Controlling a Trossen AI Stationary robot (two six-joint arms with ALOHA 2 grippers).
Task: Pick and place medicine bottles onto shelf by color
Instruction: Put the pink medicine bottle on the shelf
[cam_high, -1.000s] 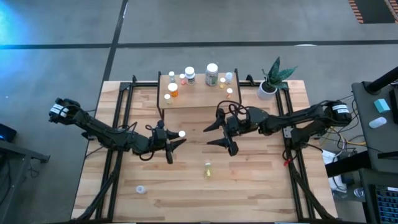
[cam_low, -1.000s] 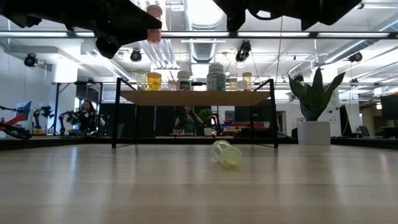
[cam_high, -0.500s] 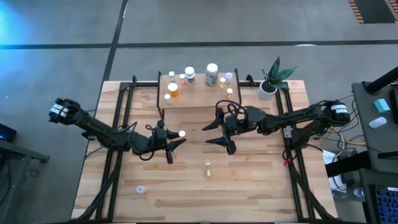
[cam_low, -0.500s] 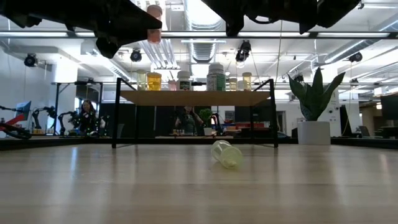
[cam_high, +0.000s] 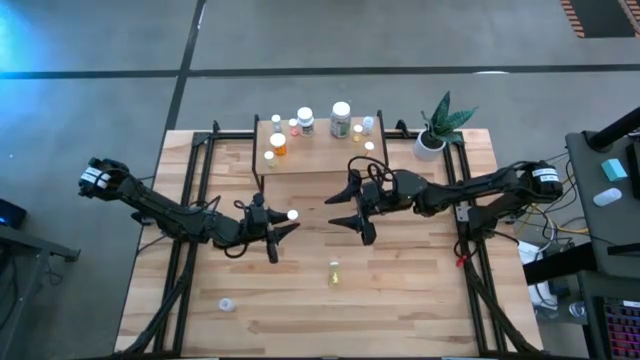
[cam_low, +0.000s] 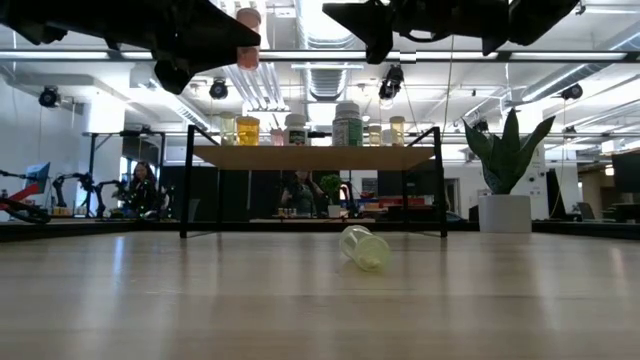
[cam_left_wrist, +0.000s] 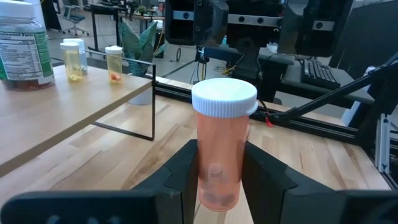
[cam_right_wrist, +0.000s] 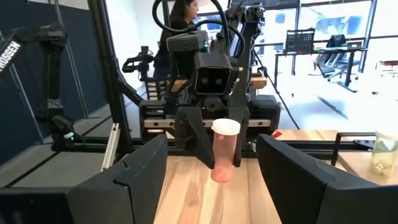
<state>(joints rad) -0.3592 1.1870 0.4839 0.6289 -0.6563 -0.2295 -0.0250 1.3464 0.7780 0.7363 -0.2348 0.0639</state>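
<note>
My left hand (cam_high: 283, 222) pinched one pink bottle (cam_left_wrist: 222, 149) upright by its body above mid-surface, cap clear, probably for passing across. My right hand (cam_high: 347, 208), facing it, hung spread and empty. One yellow bottle (cam_high: 333, 271) lay toppled on the surface (cam_high: 420, 300); about nine stood on the shelf (cam_high: 310, 158).
</note>
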